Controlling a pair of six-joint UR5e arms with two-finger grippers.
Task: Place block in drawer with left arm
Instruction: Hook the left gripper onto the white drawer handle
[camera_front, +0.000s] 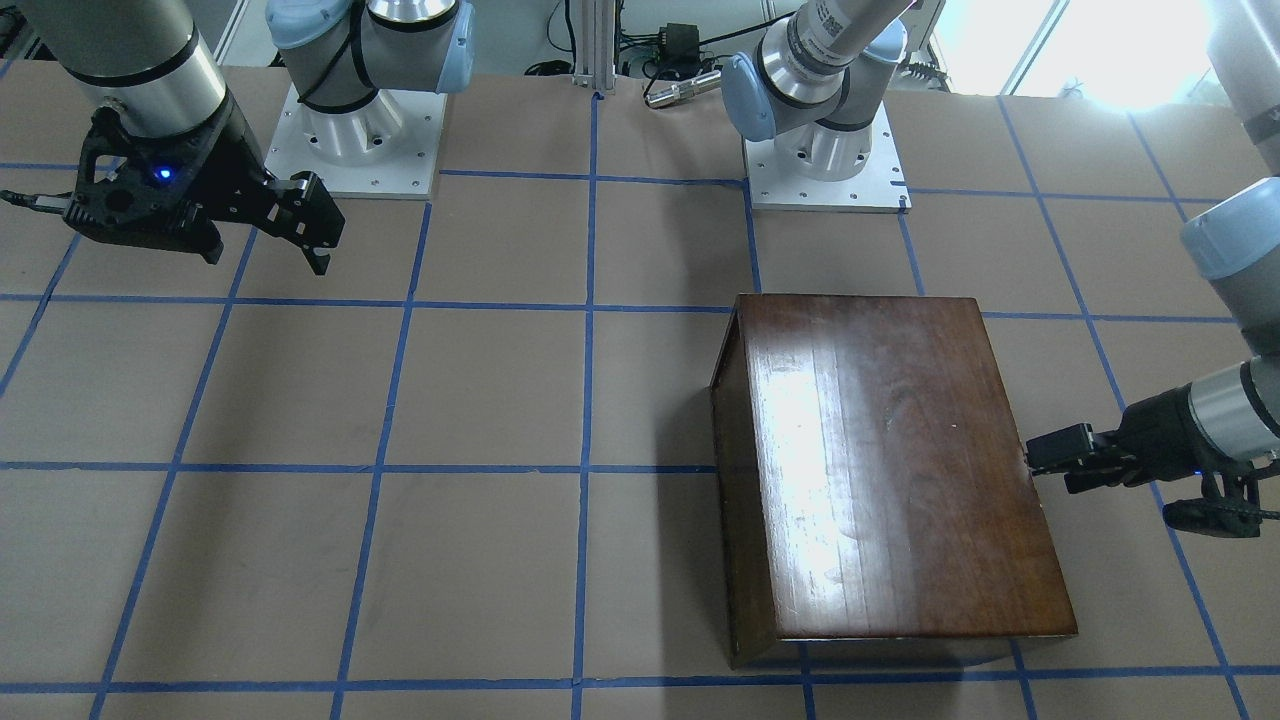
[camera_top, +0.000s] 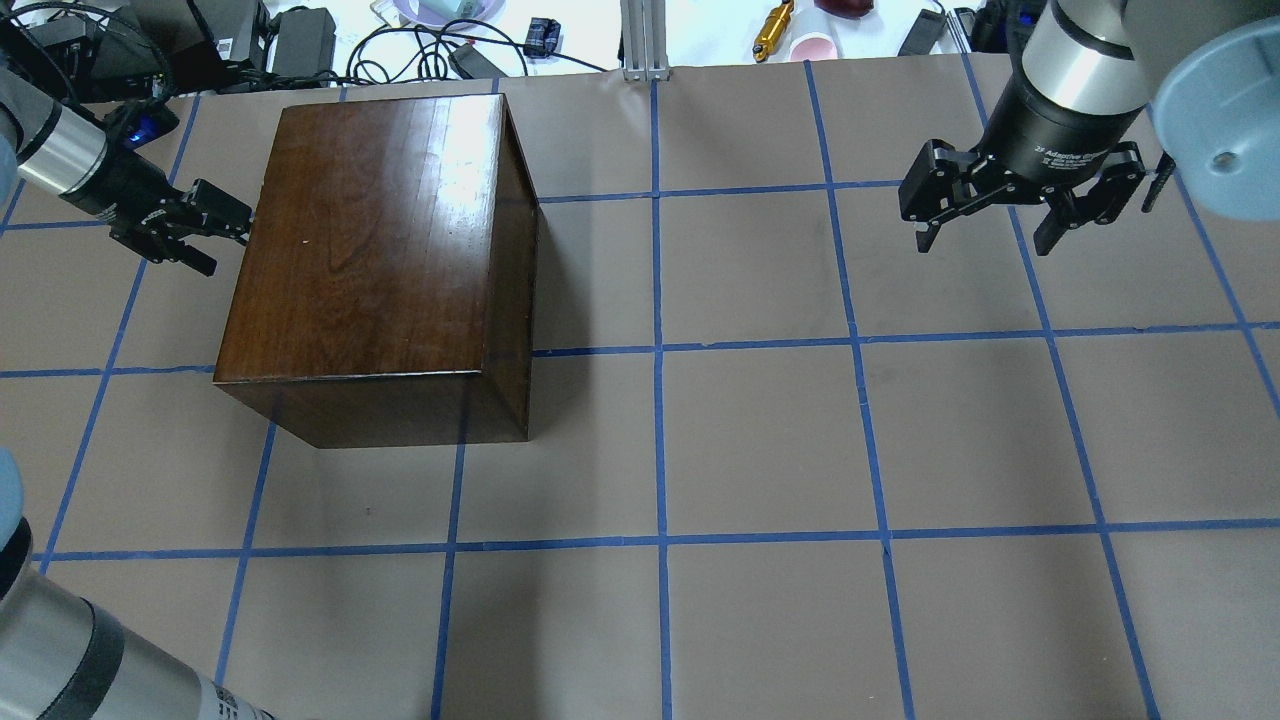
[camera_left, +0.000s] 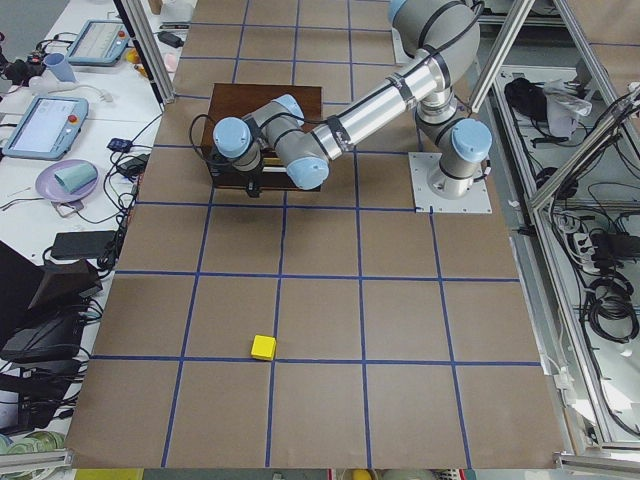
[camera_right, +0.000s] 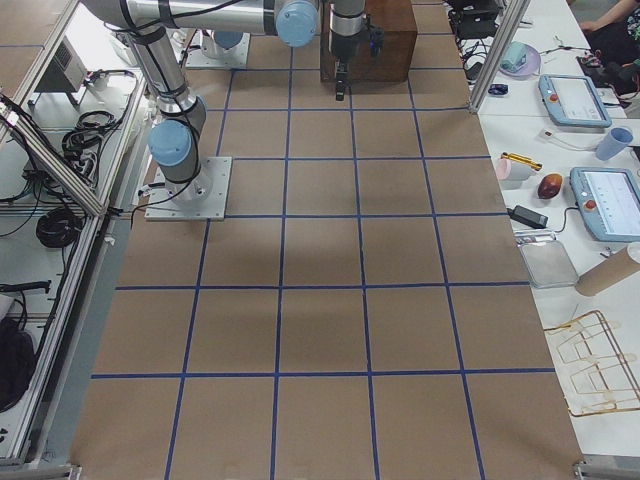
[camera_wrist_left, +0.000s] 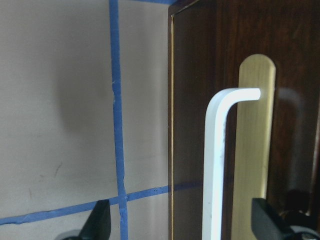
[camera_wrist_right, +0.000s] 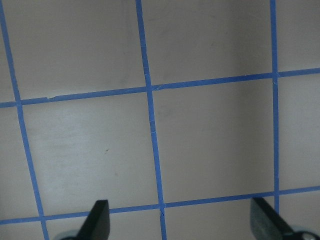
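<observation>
1. Block (camera_left: 263, 347) is sitting alone on the table (camera_top: 760, 430), well apart from the left gripper (camera_top: 222, 230) and off behind its wrist. It is showing only in the left side view, with nothing touching it.
2. Left gripper is pointing at the cabinet (camera_top: 370, 230) on the face that carries the drawer (camera_wrist_left: 192, 125). Its fingers are standing apart: one fingertip (camera_wrist_left: 97, 225) on the table side, the other (camera_wrist_left: 265, 225) on the far side. The silvery handle (camera_wrist_left: 216, 165) is lying in the gap between them, nearer the far fingertip, and is not being clamped.
3. Drawer is looking shut — the dark front is sitting flush with the cabinet edge, and no pale tray is showing in any view.
4. Right gripper (camera_top: 985, 240) is hanging over bare table, well off from the cabinet. Its fingers are spread and holding nothing.
5. Step in hand, as I am judging it, is opening the drawer, at the grasp-the-handle stage. The task is barely under way, since the block is untouched.
6. Next move is calling for the fingers to close squarely on the handle bar, then a straight pull back along the gripper's own axis.
7. Handle is looking thin and glossy, so an off-centre pinch is risking a slip. After the pull comes the release, then a long reach back for the block.
</observation>
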